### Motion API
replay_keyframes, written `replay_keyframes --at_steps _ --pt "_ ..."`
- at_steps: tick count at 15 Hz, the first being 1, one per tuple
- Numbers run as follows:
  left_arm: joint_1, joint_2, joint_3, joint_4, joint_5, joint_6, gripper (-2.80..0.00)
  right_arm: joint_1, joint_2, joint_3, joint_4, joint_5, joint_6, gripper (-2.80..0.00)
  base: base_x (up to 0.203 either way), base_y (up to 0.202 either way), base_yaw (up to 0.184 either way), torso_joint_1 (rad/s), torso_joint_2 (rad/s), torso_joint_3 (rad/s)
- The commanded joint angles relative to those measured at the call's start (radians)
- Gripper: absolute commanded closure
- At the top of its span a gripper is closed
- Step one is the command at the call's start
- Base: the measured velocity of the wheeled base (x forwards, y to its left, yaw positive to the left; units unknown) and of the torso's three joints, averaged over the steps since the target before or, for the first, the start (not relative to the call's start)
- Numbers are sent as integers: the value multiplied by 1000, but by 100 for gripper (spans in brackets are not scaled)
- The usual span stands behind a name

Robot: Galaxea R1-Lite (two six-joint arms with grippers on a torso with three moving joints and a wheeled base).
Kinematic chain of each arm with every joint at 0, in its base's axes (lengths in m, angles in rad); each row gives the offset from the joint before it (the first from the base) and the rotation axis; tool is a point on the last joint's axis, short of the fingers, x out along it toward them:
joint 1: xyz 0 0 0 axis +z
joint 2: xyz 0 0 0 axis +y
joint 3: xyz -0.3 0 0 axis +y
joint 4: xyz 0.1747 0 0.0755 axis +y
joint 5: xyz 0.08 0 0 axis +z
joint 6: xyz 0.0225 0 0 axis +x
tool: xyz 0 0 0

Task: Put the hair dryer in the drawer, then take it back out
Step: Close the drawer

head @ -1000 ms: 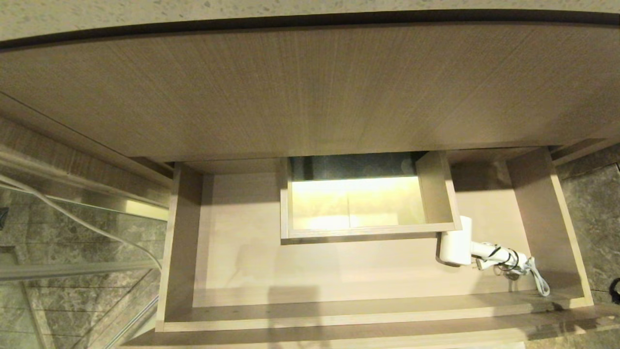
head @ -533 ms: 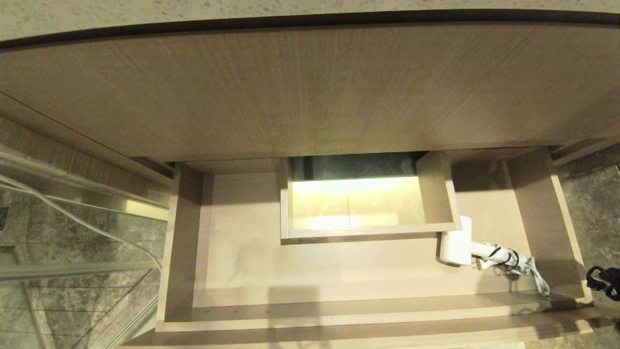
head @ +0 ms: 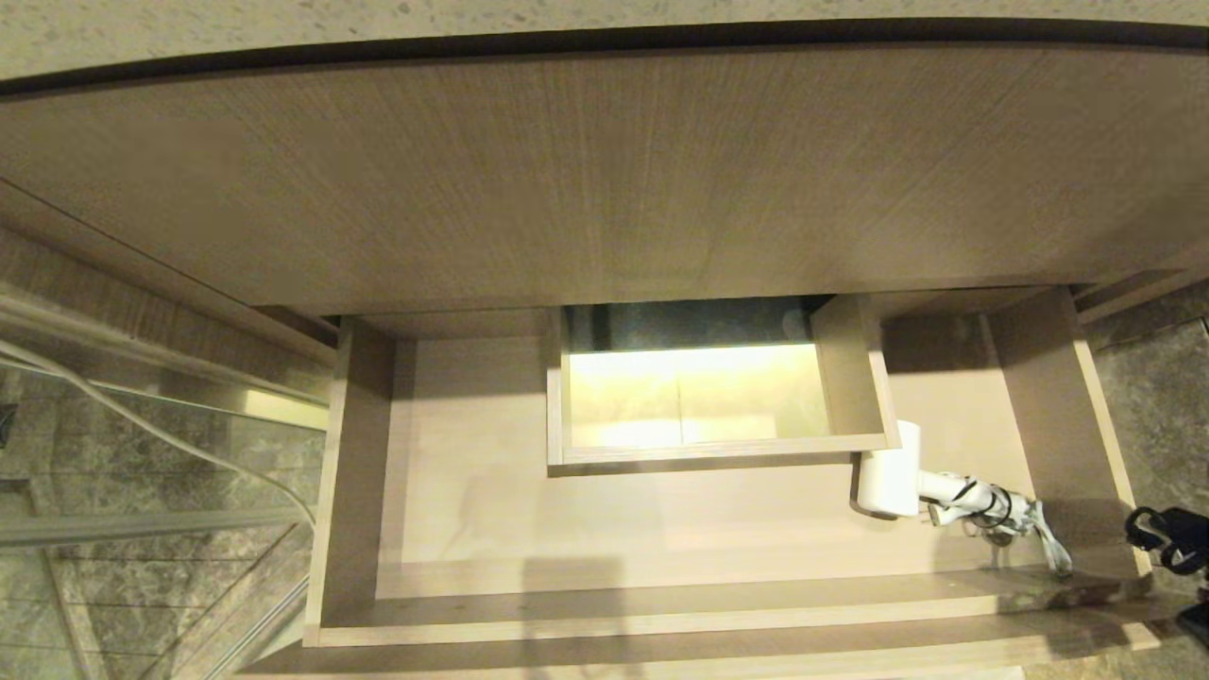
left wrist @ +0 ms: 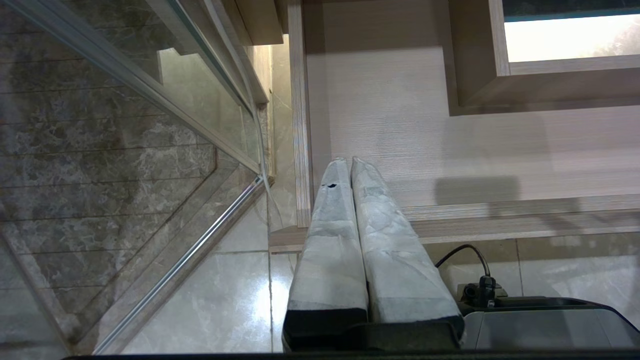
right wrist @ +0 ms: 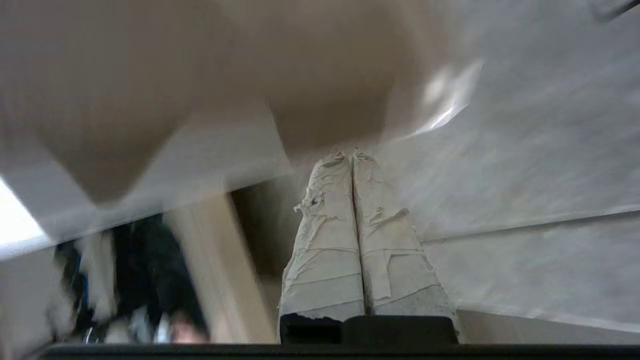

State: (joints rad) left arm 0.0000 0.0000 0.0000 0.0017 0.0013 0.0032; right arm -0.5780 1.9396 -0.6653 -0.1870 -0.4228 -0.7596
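Observation:
The drawer [head: 567,515] stands pulled out, with its boxed cutout [head: 718,453] in the middle. The white hair dryer [head: 888,482] lies on the drawer floor at the right, against the cutout's corner. Its looped cord [head: 1015,519] trails toward the right wall. A black part of my right arm [head: 1166,543] shows at the right edge, just outside the drawer's right wall and apart from the dryer. In the right wrist view my right gripper [right wrist: 349,152] is shut and empty. My left gripper [left wrist: 350,160] is shut and empty above the drawer's [left wrist: 450,145] front left corner.
A taller wood-grain panel [head: 604,179] rises behind the drawer under a speckled countertop [head: 604,14]. A glass partition with a metal rail [head: 142,524] and a thin white cable [head: 189,444] stand on the left. Marble floor [head: 1162,397] lies to the right.
My right arm has come into the head view from the right edge and moved a little toward the drawer's right wall. The hair dryer and drawer have not moved.

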Motion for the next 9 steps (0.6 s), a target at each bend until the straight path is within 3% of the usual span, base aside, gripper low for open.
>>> replay_keyframes --at_steps 1,9 --pt "0 0 0 0 0 0 0 17 8 -3 -59 -1 -4 0 0 0 0 0 0 0" --pt "0 0 0 0 0 0 0 41 9 -5 -164 4 2 0 0 0 0 0 0 0"
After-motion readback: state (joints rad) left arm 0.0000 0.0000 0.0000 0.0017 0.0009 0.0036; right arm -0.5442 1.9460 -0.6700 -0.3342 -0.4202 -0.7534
